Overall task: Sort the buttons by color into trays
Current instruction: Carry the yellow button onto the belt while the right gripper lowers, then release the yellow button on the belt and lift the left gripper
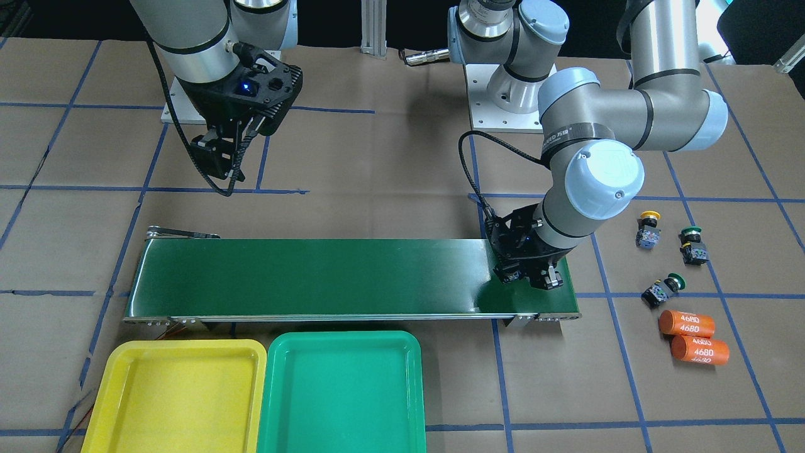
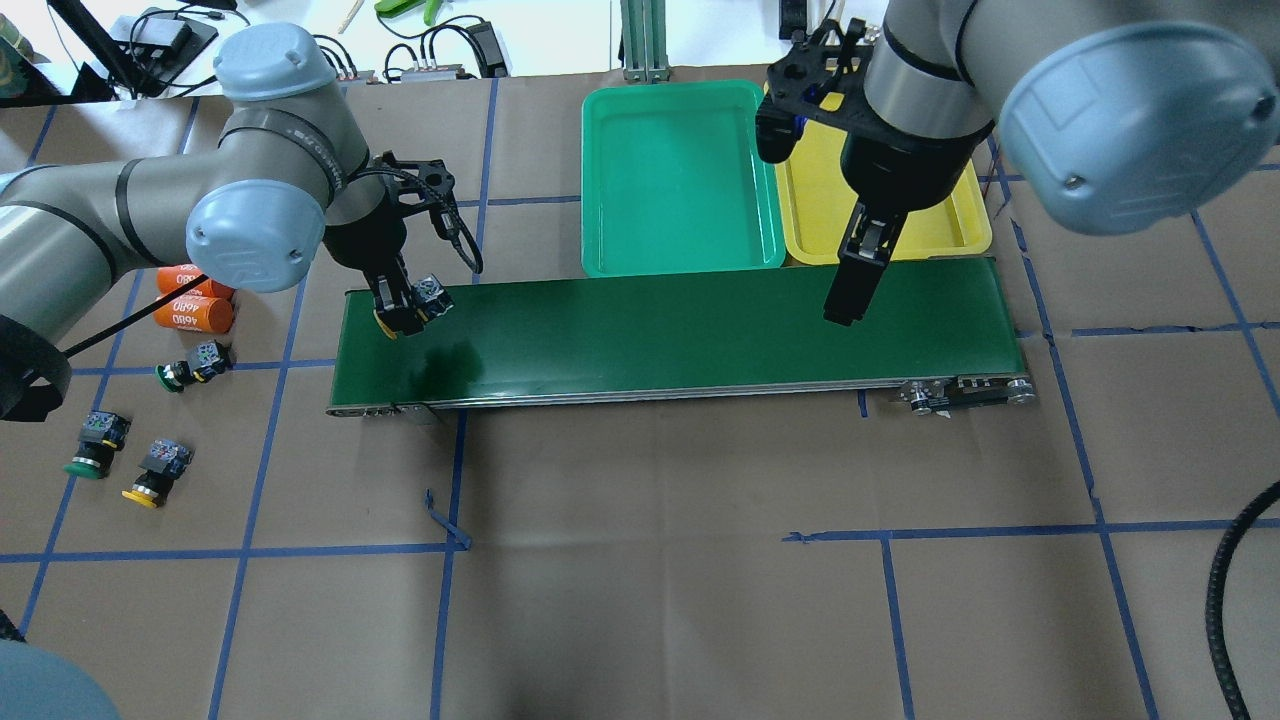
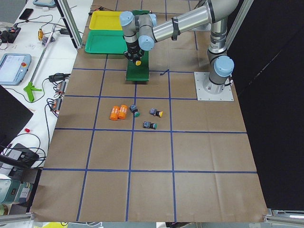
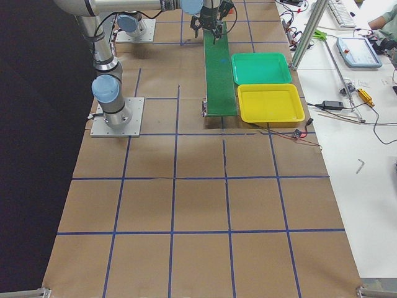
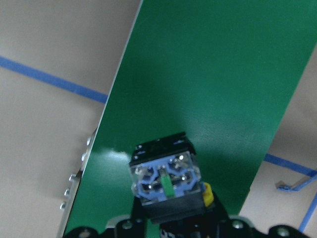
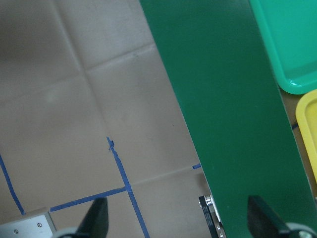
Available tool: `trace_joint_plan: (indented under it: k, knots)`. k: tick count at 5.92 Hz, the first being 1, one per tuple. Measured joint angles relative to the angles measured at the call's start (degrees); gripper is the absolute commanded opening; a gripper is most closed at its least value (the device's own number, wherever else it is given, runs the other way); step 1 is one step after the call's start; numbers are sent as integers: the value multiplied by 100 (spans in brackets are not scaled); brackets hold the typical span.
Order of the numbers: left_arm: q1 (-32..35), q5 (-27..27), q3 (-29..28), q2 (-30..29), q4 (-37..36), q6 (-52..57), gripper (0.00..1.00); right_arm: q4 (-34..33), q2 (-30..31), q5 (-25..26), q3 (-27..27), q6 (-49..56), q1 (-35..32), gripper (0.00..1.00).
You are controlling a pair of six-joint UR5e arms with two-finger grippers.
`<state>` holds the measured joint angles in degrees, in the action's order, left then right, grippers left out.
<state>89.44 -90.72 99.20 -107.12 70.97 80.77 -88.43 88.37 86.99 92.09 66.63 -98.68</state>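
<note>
I see my left arm (image 1: pixel 654 107) at two o'clock and my right arm (image 1: pixel 188 38) at eleven, both silver-grey tubes with pale blue joint caps (image 1: pixel 604 179) and black bands. The left gripper (image 1: pixel 531 277) and right gripper (image 1: pixel 220 165) are black. A black cable (image 1: pixel 468 170) runs to the left wrist, a blue light (image 1: pixel 246 87) glows on the right one, and the white base plate (image 1: pixel 478 94) shows screws.

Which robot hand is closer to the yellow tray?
The right. The right gripper hangs open near the conveyor belt's end beside the yellow tray. The left gripper is at the belt's far end, holding a yellow button.
</note>
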Motion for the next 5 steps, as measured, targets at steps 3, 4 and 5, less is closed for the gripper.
trace_joint_plan:
  k: [3, 4, 5]
  knots:
    - [326, 39, 84, -220, -252, 1396, 66, -1264, -20, -2, 732, 845, -199, 100]
    - [391, 15, 143, -267, -389, 1444, 80, -1398, -25, -5, 801, 869, -212, 100]
    - [391, -3, 180, -238, -439, 1432, 90, -1444, -46, -9, 821, 890, -218, 100]
